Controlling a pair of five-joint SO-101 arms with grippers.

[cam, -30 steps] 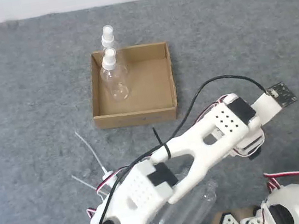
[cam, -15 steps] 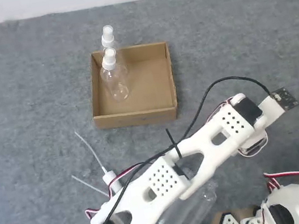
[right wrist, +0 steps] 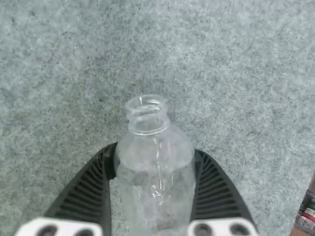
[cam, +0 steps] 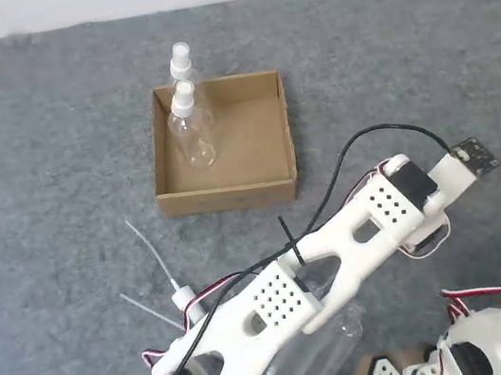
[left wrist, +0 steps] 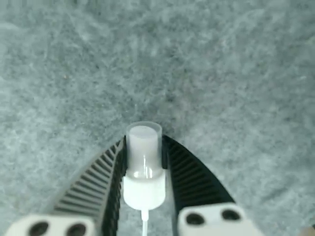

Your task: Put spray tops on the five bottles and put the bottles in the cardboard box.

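Bottles: 2 of 5 look done. One capped bottle (cam: 194,137) stands upright in the cardboard box (cam: 229,196), far-left corner. The second capped bottle (cam: 180,63) is just behind it at the box's far wall; can't tell if its base is inside. Judged: box is wide enough for the rest.

Left tool (left wrist: 142,141) is narrow, clamped on a spray top (left wrist: 143,169) by its clear overcap, over bare counter (left wrist: 236,64). Cap end points away from the wrist; the thin dip tube seems to run back toward the palm. Judgement: overcap grip stops the top spinning, but the tube isn't leading, so the top prob. needs turning before it can enter a neck. Left arm (cam: 371,215) lies stretched to the near-right of the box.

Right tool (right wrist: 155,152) holds an uncapped bottle (right wrist: 153,172) by the body, jaws spread to its width. Open neck sticks out past the tips, which leaves the mouth free for the top. Prob. serves as the fixture.

A clear bottle (cam: 321,349) shows under the left arm, near side of the box; can't tell if it's the held one.

Near-left of the box: a loose spray top (cam: 180,294) on the counter, tube toward the box, w/ another tube beside it. Prob. staged for later bottles.

Step in hand: mate top to neck. Risks: thin bottle squashes or slips; tube misses the mouth.
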